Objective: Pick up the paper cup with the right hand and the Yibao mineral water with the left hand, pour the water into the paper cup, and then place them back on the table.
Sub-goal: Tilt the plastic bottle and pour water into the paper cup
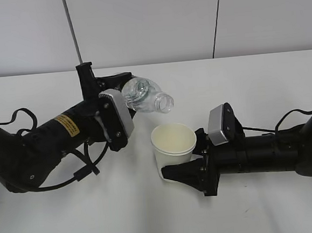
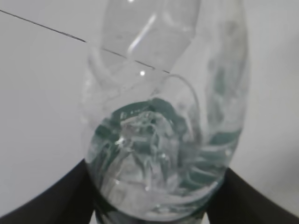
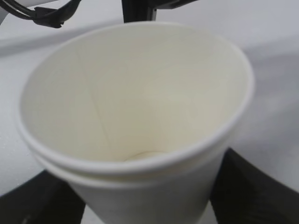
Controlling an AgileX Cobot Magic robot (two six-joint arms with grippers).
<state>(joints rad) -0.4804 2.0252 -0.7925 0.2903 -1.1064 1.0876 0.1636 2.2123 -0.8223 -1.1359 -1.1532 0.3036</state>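
Observation:
My left gripper (image 1: 122,88) is shut on the Yibao mineral water bottle (image 1: 146,96), held tipped on its side in the air. Its open neck points right and slightly down, above and just left of the paper cup (image 1: 173,147). In the left wrist view the clear ribbed bottle (image 2: 163,140) fills the frame between the two black fingers (image 2: 56,200). My right gripper (image 1: 181,171) is shut on the white cup, holding it upright at its lower part. In the right wrist view the cup (image 3: 135,116) shows its cream inside; I see no water in it.
The white table (image 1: 261,81) stretches all round both arms. A pale wall with two dark vertical seams (image 1: 216,20) rises behind the far edge. The left arm's forearm carries a yellow sticker (image 1: 66,125). Black cables hang from both arms.

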